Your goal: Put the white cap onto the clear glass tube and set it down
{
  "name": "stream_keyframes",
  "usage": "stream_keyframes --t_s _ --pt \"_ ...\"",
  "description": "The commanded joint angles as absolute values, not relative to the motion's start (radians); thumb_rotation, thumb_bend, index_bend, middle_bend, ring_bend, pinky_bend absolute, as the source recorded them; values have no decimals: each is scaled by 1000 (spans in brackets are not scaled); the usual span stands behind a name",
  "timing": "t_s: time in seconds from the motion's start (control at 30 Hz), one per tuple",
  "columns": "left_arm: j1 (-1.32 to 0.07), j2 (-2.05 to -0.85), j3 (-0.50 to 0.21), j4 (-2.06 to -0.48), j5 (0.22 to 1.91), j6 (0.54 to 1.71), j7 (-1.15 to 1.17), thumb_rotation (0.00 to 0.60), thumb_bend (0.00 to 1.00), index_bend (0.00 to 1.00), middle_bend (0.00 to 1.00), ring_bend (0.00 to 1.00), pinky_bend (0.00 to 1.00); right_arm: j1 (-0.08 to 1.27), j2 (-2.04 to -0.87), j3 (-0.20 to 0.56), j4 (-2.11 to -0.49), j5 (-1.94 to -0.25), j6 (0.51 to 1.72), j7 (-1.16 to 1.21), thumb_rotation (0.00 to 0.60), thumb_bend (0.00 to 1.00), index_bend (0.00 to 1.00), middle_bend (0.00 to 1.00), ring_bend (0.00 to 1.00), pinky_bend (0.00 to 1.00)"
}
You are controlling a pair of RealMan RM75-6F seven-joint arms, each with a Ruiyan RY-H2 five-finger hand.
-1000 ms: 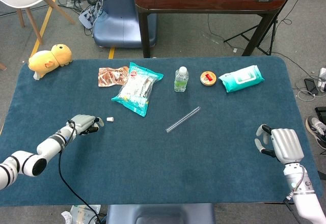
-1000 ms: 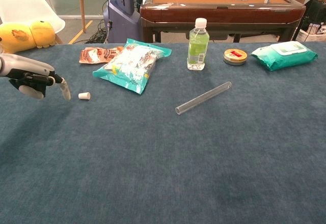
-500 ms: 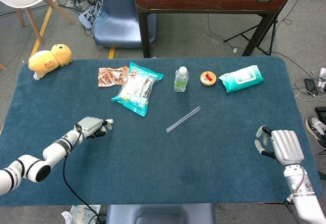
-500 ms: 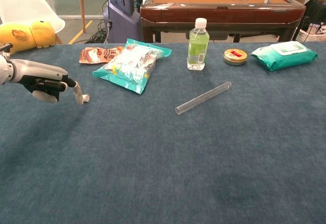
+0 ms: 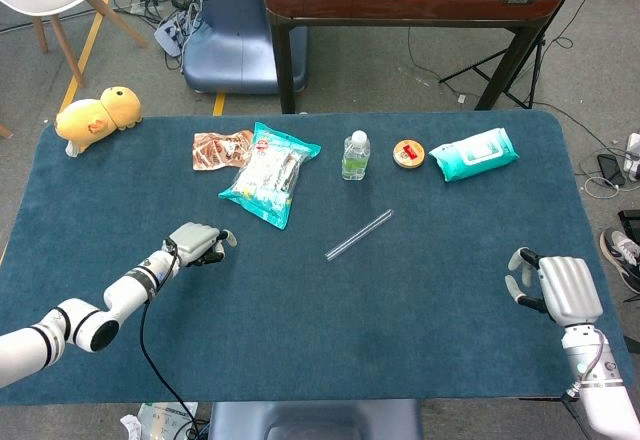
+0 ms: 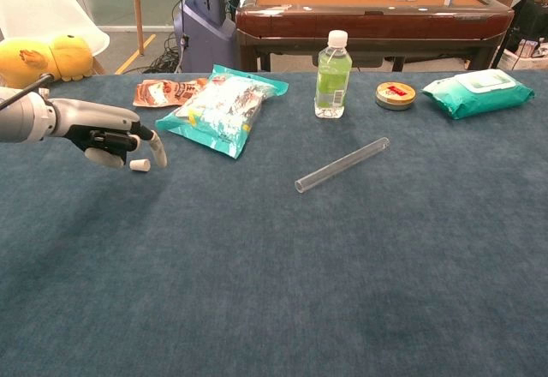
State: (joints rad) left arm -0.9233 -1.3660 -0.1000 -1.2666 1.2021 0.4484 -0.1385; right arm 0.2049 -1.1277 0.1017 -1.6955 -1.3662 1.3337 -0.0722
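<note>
The small white cap (image 6: 139, 164) lies on the blue table cloth (image 6: 274, 274) at the left. My left hand (image 6: 116, 144) hovers right over it, fingers mostly curled, one fingertip reaching past the cap toward the right. In the head view the left hand (image 5: 200, 243) covers the cap. The clear glass tube (image 5: 359, 234) lies diagonally at mid-table, seen in the chest view as the tube (image 6: 342, 164), well to the right of the left hand. My right hand (image 5: 555, 290) hovers near the table's right front edge, fingers apart and holding nothing.
A teal snack bag (image 5: 268, 173) and an orange packet (image 5: 220, 149) lie just behind the cap. A water bottle (image 5: 355, 155), a round tin (image 5: 408, 153) and a wipes pack (image 5: 474, 154) stand at the back. A yellow plush toy (image 5: 96, 117) sits at the back left corner.
My left hand has moved rightward along the table and now sits over the white cap, which has stayed where it lay. The right hand has shifted slightly down and right; the tube is unmoved.
</note>
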Motion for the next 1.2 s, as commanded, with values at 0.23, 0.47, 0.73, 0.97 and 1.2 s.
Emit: stream_keyframes --t_s 0.23,0.47,0.73,0.97,1.2 --pt "-935 -1414 -90 -1196 1140 441 -96 103 843 260 1000 1000 1000 197 -1126 101 -1687 -1366 1339 -58 600 359 526 683 763 774" --pt "-935 -1417 -80 -1183 1096 440 -66 101 843 260 1000 1000 1000 196 -1128 101 -1683 -1368 1338 -53 600 358 526 683 763 774" --pt "-928 -1408 -67 -1183 1056 444 -37 100 843 260 1000 1000 1000 197 -1128 102 -1684 -1370 1336 -56 600 358 526 683 763 774" --pt "-918 -1380 -66 -1204 1039 455 -32 104 843 260 1000 1000 1000 195 -1127 103 -1689 -1372 1340 -59 600 358 525 683 765 774" --pt "-903 -1346 -62 -1222 1026 458 -37 106 843 260 1000 1000 1000 196 -1128 104 -1694 -1375 1341 -64 600 358 525 683 766 774"
